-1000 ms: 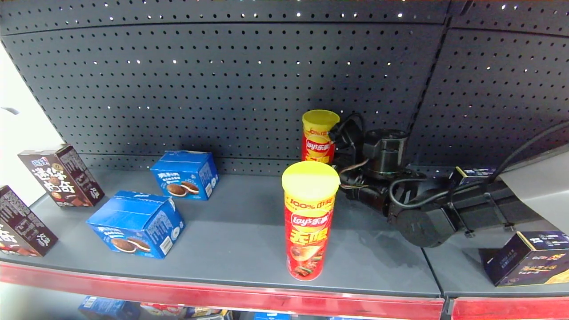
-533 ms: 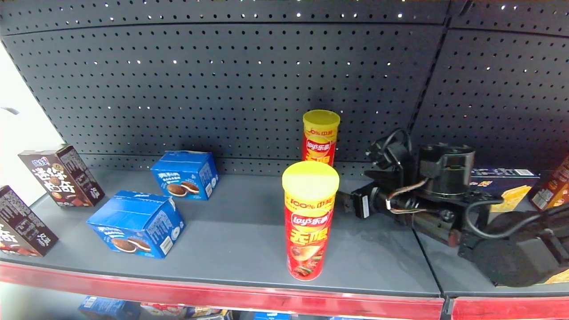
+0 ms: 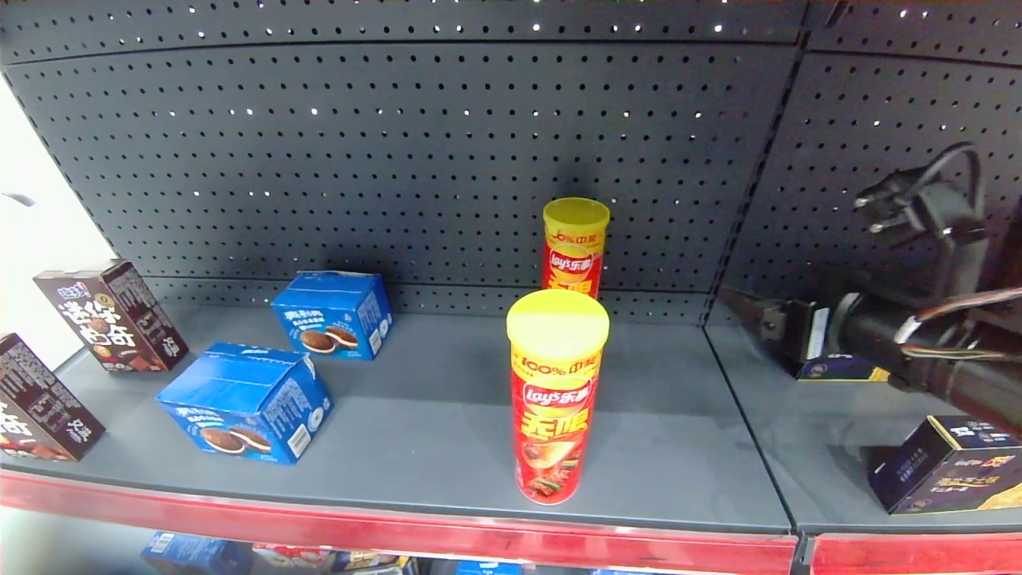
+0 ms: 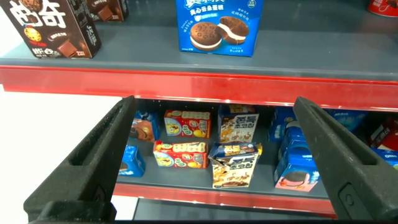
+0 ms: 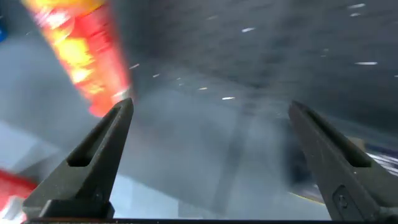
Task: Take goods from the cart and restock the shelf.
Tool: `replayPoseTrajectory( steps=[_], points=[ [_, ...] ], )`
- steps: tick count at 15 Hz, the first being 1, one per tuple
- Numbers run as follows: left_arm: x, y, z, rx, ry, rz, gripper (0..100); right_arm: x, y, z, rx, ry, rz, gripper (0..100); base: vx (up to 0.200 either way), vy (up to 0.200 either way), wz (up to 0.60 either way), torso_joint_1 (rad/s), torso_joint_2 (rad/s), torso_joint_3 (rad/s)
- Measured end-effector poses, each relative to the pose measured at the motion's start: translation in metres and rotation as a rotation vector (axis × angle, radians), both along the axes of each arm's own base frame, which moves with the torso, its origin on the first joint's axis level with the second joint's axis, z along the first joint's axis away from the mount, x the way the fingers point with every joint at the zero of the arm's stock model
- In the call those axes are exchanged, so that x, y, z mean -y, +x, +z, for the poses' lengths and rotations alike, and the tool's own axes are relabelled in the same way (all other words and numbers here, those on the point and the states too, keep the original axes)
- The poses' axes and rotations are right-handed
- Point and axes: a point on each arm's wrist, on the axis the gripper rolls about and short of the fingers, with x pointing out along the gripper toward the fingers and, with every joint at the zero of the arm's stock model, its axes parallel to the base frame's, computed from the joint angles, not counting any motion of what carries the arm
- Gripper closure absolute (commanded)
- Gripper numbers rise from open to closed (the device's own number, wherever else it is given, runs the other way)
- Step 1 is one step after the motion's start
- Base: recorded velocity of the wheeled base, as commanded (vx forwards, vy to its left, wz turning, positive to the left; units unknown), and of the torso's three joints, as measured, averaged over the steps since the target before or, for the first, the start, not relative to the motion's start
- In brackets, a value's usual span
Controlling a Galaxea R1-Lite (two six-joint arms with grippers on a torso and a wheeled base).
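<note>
Two red chip cans with yellow lids stand upright on the grey shelf [image 3: 415,431]: one at the back [image 3: 575,243] by the pegboard, one nearer the front [image 3: 556,395]. My right gripper [image 3: 738,307] hovers over the neighbouring shelf bay, right of both cans and apart from them, its fingers pointing left. In the right wrist view this gripper [image 5: 209,107] is open and holds nothing, with a chip can [image 5: 81,56] off to one side. My left gripper [image 4: 214,102] is open and empty, below the shelf's red front edge [image 4: 199,84].
Two blue cookie boxes [image 3: 335,313] [image 3: 246,402] and two brown boxes [image 3: 112,314] [image 3: 40,411] stand on the left. Dark navy boxes [image 3: 946,463] [image 3: 842,367] sit in the right bay. Free room lies between the boxes and cans. Several boxes [image 4: 233,162] fill the lower shelf.
My right gripper has drawn back from the rear chip can, moving right into the neighbouring bay. The can stays standing at the back. Nothing else moved.
</note>
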Motion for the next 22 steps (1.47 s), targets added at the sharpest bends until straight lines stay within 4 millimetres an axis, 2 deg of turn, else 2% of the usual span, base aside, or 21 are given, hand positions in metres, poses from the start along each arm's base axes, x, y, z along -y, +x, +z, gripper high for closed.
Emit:
replayPoseTrajectory(
  steps=[4,8,9,12,14,18,22],
  points=[
    [0.000,0.000,0.000,0.000,0.000,0.000,0,0.051,-0.048,0.009,0.064,0.028,-0.114,0,0.000,0.000,0.00,0.000,0.00,0.000],
    [0.000,0.000,0.000,-0.001,0.000,0.000,0,0.086,-0.105,-0.004,0.124,0.045,-0.214,0,0.000,0.000,0.00,0.000,0.00,0.000],
    [0.000,0.000,0.000,-0.001,0.000,0.000,0,0.093,-0.121,-0.014,0.132,0.045,-0.248,0,0.000,0.000,0.00,0.000,0.00,0.000],
    [0.000,0.000,0.000,-0.001,0.000,0.000,0,0.104,-0.170,-0.061,0.111,0.037,-0.315,0,0.000,0.000,0.00,0.000,0.00,0.000],
    [0.000,0.000,0.000,-0.001,0.000,0.000,0,0.106,-0.193,-0.096,0.055,0.024,-0.330,0,0.000,0.000,0.00,0.000,0.00,0.000],
    [0.000,0.000,0.000,0.000,0.000,0.000,0,0.106,-0.216,-0.150,-0.012,0.017,-0.323,0,0.000,0.000,0.00,0.000,0.00,0.000],
    [0.000,0.000,0.000,0.000,0.000,0.000,0,0.104,-0.229,-0.167,0.016,0.098,-0.262,0,0.000,0.000,0.00,0.000,0.00,0.000]
  ],
)
